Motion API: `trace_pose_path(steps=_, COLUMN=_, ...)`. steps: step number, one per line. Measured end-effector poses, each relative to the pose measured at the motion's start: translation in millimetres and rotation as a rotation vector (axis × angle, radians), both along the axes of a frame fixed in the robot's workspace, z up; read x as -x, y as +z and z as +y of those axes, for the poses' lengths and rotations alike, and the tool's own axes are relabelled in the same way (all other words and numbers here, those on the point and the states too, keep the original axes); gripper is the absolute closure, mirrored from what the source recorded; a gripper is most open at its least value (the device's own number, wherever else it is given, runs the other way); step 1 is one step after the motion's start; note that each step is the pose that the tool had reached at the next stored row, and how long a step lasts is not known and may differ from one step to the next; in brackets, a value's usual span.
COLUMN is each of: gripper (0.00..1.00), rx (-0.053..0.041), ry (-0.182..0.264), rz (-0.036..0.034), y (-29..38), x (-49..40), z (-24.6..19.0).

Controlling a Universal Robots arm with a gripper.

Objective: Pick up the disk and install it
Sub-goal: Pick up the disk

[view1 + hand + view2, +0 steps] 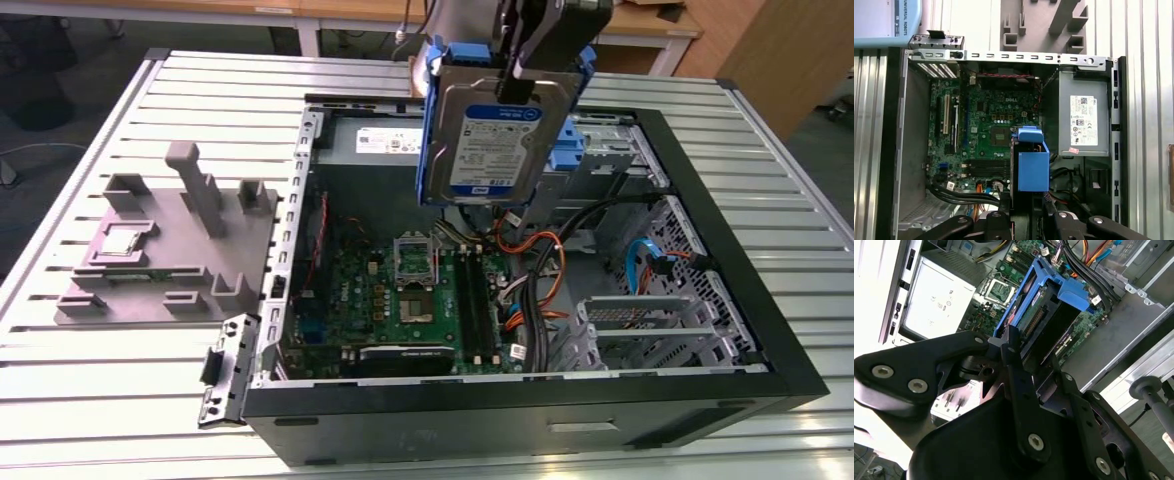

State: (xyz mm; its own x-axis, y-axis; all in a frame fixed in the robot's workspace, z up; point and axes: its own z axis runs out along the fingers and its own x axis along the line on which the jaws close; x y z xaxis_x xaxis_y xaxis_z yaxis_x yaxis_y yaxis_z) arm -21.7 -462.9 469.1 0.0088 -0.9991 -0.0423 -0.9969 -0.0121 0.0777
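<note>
While clamped on the upper edge of the disk (pixel 487 140), the gripper (pixel 523 80) hangs above the open computer case (pixel 761 330) — jaws closed on the drive, which dangles upright, label toward the exterior camera, clear of everything below. In the exterior view the disk sits at twelve o'clock over the case. The motherboard (pixel 400 300) lies beneath toward seven, orange cables (pixel 550 275) at six, a metal cage (pixel 641 325) at four. A grey fixture (pixel 160 250) rests on the table (pixel 80 400) at nine, outside the case. Risks, as I judge — the thin edge grip could let the drive pivot or slip; loose cables might catch on it; a tilted drive would jam going into its bay.
</note>
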Motion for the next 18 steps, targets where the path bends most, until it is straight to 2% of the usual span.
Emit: trace_pose_path(steps=18, gripper=0.65, rx=0.0000, ry=0.000, rz=0.0000, y=0.0, x=0.0, z=-6.2)
